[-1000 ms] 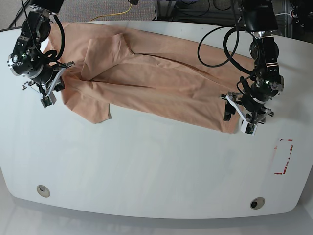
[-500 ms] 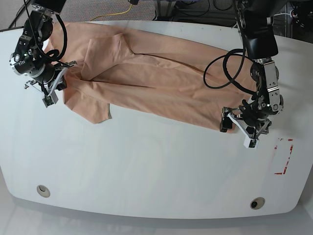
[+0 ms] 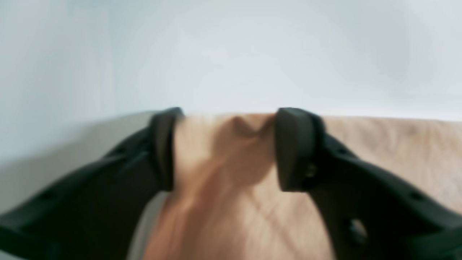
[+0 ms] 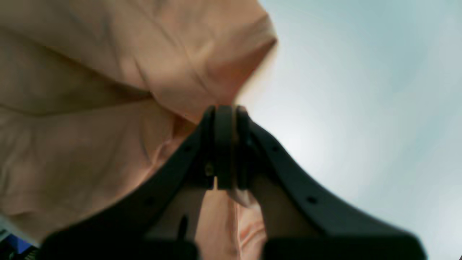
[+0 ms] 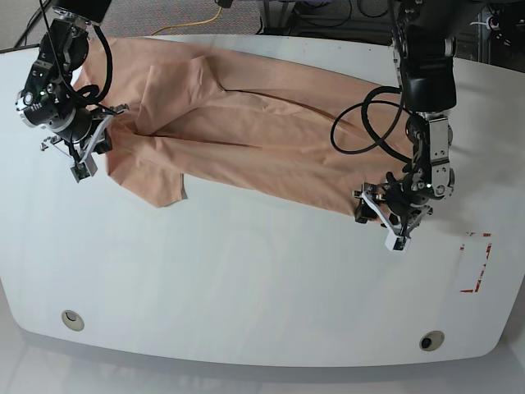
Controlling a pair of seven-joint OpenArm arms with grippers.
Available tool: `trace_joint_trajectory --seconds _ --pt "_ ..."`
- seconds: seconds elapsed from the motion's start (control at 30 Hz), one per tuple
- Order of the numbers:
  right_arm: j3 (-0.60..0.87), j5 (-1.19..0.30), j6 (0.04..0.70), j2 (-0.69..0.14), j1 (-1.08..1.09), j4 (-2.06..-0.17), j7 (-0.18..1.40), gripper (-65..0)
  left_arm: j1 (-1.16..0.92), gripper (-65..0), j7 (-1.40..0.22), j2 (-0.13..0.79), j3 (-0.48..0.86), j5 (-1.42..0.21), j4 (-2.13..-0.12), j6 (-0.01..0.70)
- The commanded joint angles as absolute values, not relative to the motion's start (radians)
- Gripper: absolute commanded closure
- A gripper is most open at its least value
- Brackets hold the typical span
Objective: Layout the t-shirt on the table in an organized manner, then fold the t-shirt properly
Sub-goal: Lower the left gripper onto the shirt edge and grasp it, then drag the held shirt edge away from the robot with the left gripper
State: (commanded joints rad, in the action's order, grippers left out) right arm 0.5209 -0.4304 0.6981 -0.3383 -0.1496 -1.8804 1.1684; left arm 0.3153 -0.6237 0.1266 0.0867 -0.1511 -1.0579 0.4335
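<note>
The peach t-shirt (image 5: 262,135) lies stretched in a crumpled band across the back of the white table (image 5: 246,279). At the left of the base view my right gripper (image 5: 94,153) is shut on the t-shirt's edge. The right wrist view shows its fingers (image 4: 223,144) closed with the t-shirt (image 4: 108,90) pinched and bunched above them. At the right, my left gripper (image 5: 376,223) sits at the t-shirt's lower right corner. In the left wrist view that gripper (image 3: 227,148) is open, with the edge of the t-shirt (image 3: 223,180) lying between its fingers.
A red tape rectangle (image 5: 477,263) marks the table at the right. Two round grommets (image 5: 72,318) (image 5: 431,341) sit near the front edge. Black cables (image 5: 365,123) loop from the left arm over the shirt. A yellow cable (image 5: 193,20) lies beyond the table's back edge.
My left gripper has moved left along the table to the t-shirt's lower right corner, and now straddles its edge. The right gripper has held its grip and hardly moved.
</note>
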Motion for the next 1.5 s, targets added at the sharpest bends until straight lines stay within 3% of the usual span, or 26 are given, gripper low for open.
trace_joint_trajectory --seconds 0.2,0.4,0.73,1.5 --pt "0.521 -0.430 0.698 -0.338 -0.148 -1.880 1.168 0.0 0.309 -23.3 -0.624 0.127 0.070 -0.151 -1.058 0.432" --pt "0.521 -0.430 0.698 -0.338 -0.148 -1.880 1.168 0.0 0.308 0.0 -0.625 0.139 0.071 -0.150 -1.058 0.432" --pt "0.521 -0.430 0.698 -0.338 -0.148 -1.880 1.168 0.0 0.300 0.0 -0.624 0.143 0.077 -0.153 -1.110 0.432" --pt "0.521 -0.430 0.698 -0.337 -0.148 -1.880 1.168 0.0 0.024 0.0 -0.627 0.180 0.070 -0.153 -1.672 0.433"
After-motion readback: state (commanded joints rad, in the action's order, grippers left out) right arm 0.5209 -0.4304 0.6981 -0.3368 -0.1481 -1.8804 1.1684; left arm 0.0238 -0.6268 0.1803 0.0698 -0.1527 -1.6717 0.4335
